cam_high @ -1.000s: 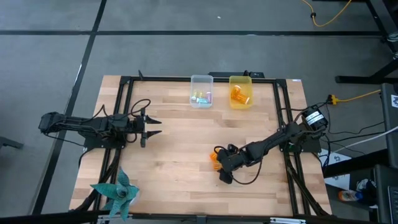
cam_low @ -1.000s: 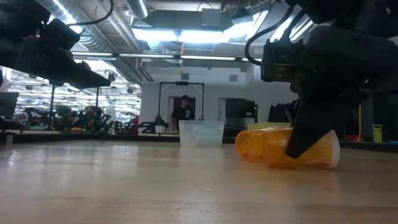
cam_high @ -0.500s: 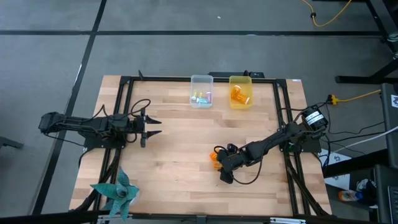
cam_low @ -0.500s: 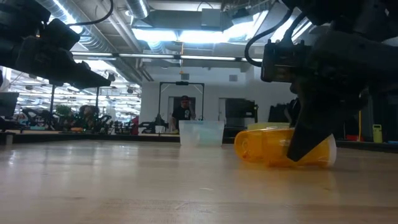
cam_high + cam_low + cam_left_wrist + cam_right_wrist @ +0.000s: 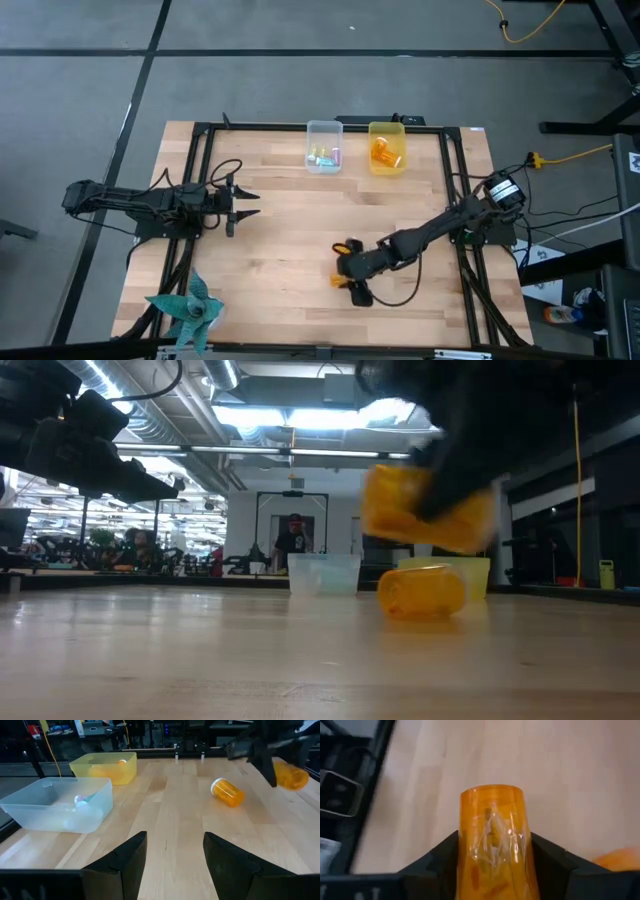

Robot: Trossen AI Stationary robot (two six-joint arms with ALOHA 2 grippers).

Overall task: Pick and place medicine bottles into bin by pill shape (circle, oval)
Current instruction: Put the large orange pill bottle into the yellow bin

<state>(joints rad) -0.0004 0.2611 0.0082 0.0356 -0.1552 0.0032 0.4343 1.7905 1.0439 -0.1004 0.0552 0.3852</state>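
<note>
Right wrist view shows the right gripper (image 5: 492,870) clamped on an amber bottle (image 5: 493,837), its two dark fingers (image 5: 437,865) pressed against the bottle's sides, with the wooden desk (image 5: 560,765) below. In the low view that bottle (image 5: 425,510) hangs clear of the desk surface, lying roughly level, while a second amber bottle (image 5: 420,592) lies on its side on the wood beneath it. From above, the right gripper (image 5: 345,278) sits over the desk's front middle, with the second bottle (image 5: 342,249) just beside it. At the far edge stand a clear bin (image 5: 324,146) holding small pastel vials (image 5: 322,156) and, a short gap to its right, a yellow bin (image 5: 387,147) holding amber bottles. The left gripper (image 5: 243,205) hovers over the left side of the desk, well apart from the bottles, its fingers (image 5: 117,862) spread apart and holding nothing. A teal paper pinwheel (image 5: 186,308) rests at the front left corner.
</note>
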